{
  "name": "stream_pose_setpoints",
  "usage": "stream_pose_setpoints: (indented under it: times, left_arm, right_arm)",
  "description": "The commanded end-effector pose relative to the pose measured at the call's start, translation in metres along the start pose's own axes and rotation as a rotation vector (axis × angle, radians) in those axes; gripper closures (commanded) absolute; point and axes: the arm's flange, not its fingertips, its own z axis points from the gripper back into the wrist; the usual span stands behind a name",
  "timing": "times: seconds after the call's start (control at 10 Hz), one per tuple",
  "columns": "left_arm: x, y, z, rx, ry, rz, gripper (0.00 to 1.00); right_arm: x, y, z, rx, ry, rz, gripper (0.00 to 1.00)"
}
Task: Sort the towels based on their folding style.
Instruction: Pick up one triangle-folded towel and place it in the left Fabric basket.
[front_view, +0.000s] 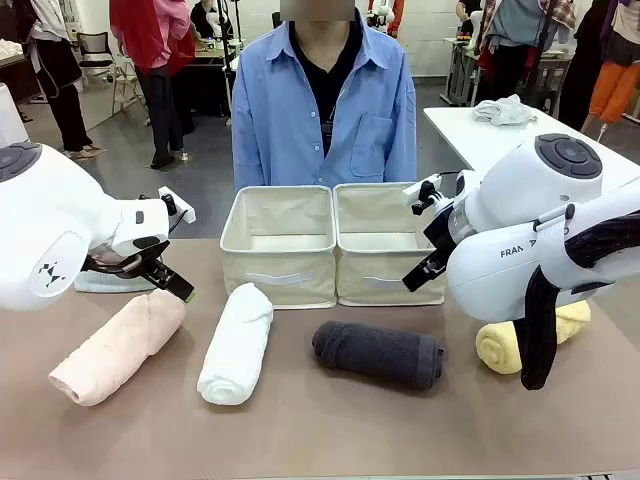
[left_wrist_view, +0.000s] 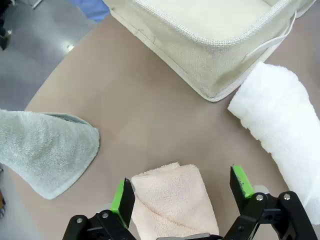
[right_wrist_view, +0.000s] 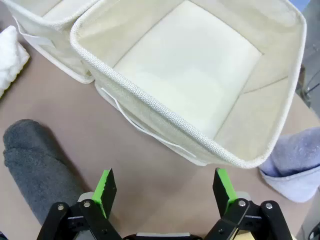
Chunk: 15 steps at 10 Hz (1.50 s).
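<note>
Four rolled towels lie in a row on the bench, in front of two beige boxes. From the robot's left to its right they are the pink towel, the white towel, the dark grey towel and the yellow towel. The yellow one is partly hidden behind the right arm. Two more towels are folded to a pointed shape. The mint-green towel lies on the bench near the far end of the pink one, apart from it. The pale blue towel lies just beside an outer corner of the right box. The left box and the right box stand side by side.

The left end effector is wide open, and the end of the pink towel lies below its green pads; I cannot tell if they touch it. The right end effector is wide open too and holds nothing. It hangs over bare bench in front of the right box, with the dark grey towel at one side. A person in a blue shirt stands behind the boxes.
</note>
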Motion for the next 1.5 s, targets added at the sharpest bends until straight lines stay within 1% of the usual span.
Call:
stream_pose_setpoints:
  times: [0.0, 1.4]
  left_arm:
    - [0.0000, 0.0000, 0.0000, 0.000, -0.001, 0.000, 0.00]
    - [0.0000, 0.0000, 0.0000, 0.000, -0.001, 0.000, 0.00]
  right_arm:
    - [0.0017, -0.0005, 0.0019, -0.002, -0.007, 0.000, 0.00]
    - [0.0017, -0.0005, 0.0019, -0.002, -0.007, 0.000, 0.00]
